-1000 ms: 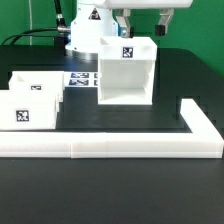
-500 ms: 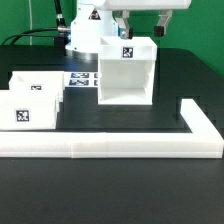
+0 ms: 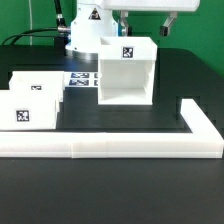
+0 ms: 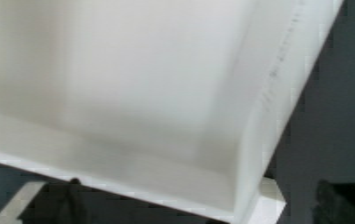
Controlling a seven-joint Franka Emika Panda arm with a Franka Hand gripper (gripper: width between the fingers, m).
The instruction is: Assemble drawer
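Observation:
The large white cubic housing [image 3: 125, 85] of the drawer stands in the middle of the black table, its open side facing the camera and a square tag on its upper wall. Two small white trays [image 3: 36, 84] [image 3: 26, 110] with tags sit at the exterior view's left. My gripper [image 3: 143, 25] hangs open just above the housing's back top edge, one finger behind the housing, the other out past its right side. In the wrist view the housing's white corner and the dark table show between the dark fingers of the gripper [image 4: 188, 205]. It holds nothing.
A long low white border rail [image 3: 110, 147] runs along the front and turns back at the exterior view's right. The marker board [image 3: 80, 77] lies behind the housing, beside the robot's white base [image 3: 88, 35].
My gripper has sunk slightly above the housing. The housing and trays have not moved.

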